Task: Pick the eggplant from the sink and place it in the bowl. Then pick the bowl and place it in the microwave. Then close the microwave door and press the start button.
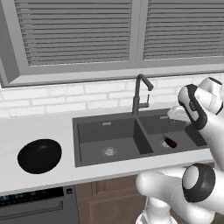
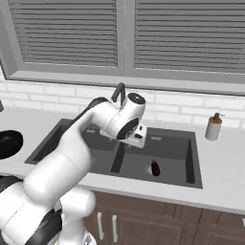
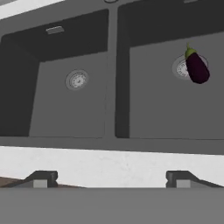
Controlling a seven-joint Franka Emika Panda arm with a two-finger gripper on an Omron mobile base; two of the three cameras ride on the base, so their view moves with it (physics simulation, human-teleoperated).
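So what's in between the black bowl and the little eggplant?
In the left base view, a strip of white counter and the sink's left basin with its round drain lie between the bowl and the eggplant.

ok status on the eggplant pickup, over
Tool open, empty, above the sink's front edge. Eggplant lies on right basin drain. Bowl on counter, left. Path clear.

Arm bent at elbow, reaching forward; claw (image 3: 109, 178) empty, 2 fingertips (image 3: 41, 178) spread wide apart.

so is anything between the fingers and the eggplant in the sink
Nothing visible. The eggplant lies alone on the drain of the right basin of the sink, and the open fingers sit above the front counter edge with open space between.
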